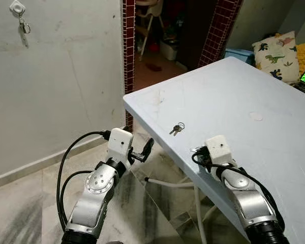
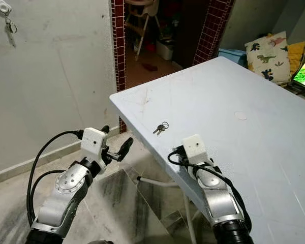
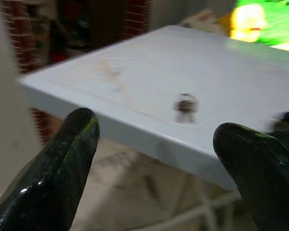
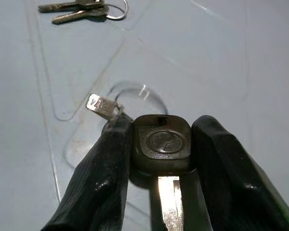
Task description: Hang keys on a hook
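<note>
My right gripper [image 4: 159, 129] rests low on the pale blue table [image 1: 254, 86], shut on a black-headed car key [image 4: 163, 142]. The key's ring and small metal tag [image 4: 100, 105] lie on the tabletop just beyond the fingers. A second small set of keys [image 1: 176, 128] lies on the table a little ahead, near the table's left edge. High on the left wall a white hook [image 1: 17, 7] carries another hanging key bunch [image 1: 23, 28]. My left gripper [image 1: 142, 150] is open in the air beside the table's left edge, nothing between its fingers [image 3: 62, 159].
A brick-edged doorway [image 1: 128, 51] opens behind the table's far corner, with a high chair [image 1: 147, 20] and clutter beyond. Dinosaur cushions [image 1: 277, 51] lie at the far right. White table legs [image 1: 170, 184] and marble floor lie below the edge.
</note>
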### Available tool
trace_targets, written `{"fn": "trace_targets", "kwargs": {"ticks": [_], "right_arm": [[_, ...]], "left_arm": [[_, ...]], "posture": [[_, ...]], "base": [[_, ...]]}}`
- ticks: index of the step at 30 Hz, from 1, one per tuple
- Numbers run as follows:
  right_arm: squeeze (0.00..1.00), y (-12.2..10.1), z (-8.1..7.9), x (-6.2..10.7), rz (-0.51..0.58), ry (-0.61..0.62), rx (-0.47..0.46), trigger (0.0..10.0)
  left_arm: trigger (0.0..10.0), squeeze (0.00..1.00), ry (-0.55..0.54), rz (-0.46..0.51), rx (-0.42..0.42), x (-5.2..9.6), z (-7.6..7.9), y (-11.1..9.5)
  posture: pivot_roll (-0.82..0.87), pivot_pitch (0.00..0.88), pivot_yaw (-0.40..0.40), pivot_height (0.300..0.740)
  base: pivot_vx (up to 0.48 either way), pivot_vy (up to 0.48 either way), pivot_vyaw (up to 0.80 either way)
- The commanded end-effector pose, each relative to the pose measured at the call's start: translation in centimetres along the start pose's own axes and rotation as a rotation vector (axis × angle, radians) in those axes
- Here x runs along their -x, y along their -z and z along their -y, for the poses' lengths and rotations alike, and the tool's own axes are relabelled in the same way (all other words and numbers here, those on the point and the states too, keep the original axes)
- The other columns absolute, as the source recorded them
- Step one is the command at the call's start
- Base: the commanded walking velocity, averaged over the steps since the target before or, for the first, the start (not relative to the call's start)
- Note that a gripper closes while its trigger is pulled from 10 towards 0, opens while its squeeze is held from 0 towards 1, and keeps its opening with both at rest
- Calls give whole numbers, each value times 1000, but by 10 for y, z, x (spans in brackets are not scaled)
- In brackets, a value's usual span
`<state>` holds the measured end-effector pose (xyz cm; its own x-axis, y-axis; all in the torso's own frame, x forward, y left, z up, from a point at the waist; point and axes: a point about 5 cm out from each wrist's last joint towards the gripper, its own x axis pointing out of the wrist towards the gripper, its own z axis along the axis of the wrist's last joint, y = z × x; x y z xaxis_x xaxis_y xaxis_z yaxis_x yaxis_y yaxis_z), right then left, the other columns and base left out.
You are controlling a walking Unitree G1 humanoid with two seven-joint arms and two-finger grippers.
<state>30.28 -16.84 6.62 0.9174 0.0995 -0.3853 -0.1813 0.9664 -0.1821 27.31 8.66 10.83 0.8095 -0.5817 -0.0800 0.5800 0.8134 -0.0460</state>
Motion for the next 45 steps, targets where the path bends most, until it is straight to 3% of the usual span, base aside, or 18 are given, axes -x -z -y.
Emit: {"fn": "trace_targets", "kwargs": {"ticks": [1, 3, 12, 13, 22, 31, 38, 39, 45], "right_arm": [[0, -1, 2, -3, 3, 17, -47, 10000], [0, -2, 0, -5, 2, 21, -81, 10000], [0, -9, -4, -11, 33, 16, -103, 10000], [1000, -11, -6, -14, 42, 4, -121, 10000], [1000, -23, -5, -18, 77, 14, -91, 10000], [1000, -31, 7, -14, 149, -44, 84, 10000], [1000, -41, 9, -15, 230, -126, 76, 10000], [0, -44, 9, -17, 246, -156, 78, 10000], [0, -47, 7, -19, 268, -232, 122, 10000]], "left_arm": [[10000, 0, 155, -51, 15, 0, 19, 5], [10000, 0, 243, -95, -2, 4, 27, 12], [10000, 0, 255, -123, 12, 5, 24, 12], [10000, 0, 261, -132, 8, 6, 23, 13], [10000, 0, 240, -136, -5, 6, 18, 12], [10000, 0, 237, -136, -8, 5, 17, 11], [10000, 0, 233, -133, -11, 4, 15, 10], [10000, 0, 232, -131, -10, 4, 15, 9], [10000, 0, 231, -130, -5, 6, 14, 8]], "posture": [[111, 0, -74, 740], [112, 0, -73, 740], [110, 0, -73, 740], [109, 0, -75, 740], [112, 0, -82, 740], [104, 0, -84, 740], [104, 0, -84, 740], [104, 0, -84, 740], [129, 0, -89, 740]], "base": [[0, 0, 0], [0, 0, 0], [0, 0, 0], [0, 0, 0], [0, 0, 0], [0, 0, 0], [0, 0, 0], [0, 0, 0], [0, 0, 0]]}}
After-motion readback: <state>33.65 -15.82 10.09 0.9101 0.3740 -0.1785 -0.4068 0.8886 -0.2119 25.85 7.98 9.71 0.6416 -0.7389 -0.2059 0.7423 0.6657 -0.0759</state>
